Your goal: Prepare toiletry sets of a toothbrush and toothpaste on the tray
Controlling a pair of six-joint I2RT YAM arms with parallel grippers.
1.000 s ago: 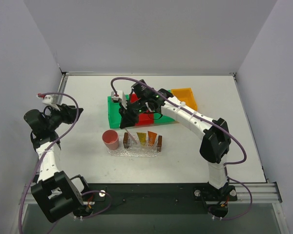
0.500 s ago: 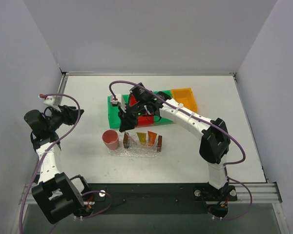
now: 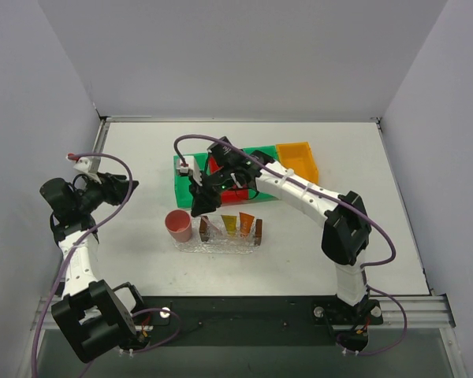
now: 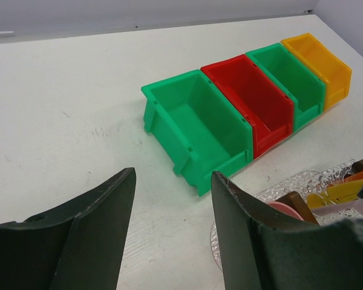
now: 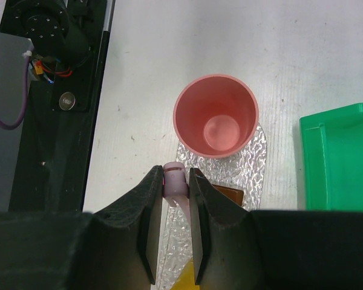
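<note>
From above, my left gripper point(image 3: 128, 187) hangs over the table near its left edge, well apart from everything else. My right gripper point(image 3: 199, 203) reaches over the row of bins point(image 3: 186, 175) and points down at the left end of the tray point(image 3: 231, 235). The tray stands on a clear textured mat point(image 3: 191, 246) in the middle of the table, nearer the front edge than the back. Two toothpaste tubes point(image 3: 237, 224) lie in the tray between its brown handle blocks point(image 3: 258, 231), and a pink cup point(image 3: 178, 226) stands just beside its left end. My right fingers hold the toothbrush. In my right wrist view the jaws are closed on the toothbrush point(image 5: 175, 183), whose pale pink end pokes out between the fingertips. The toothbrush hangs over the mat, close to the cup's rim and just beside one brown handle block, with a yellow tube tip at the bottom edge of the view. In my left wrist view the two fingers point(image 4: 100, 223) stand apart with nothing between them, only bare table showing in the gap. Beyond them lie the green, red, green and orange bins in a row. The mat, the cup's rim and the tray's end show at the lower right.
</note>
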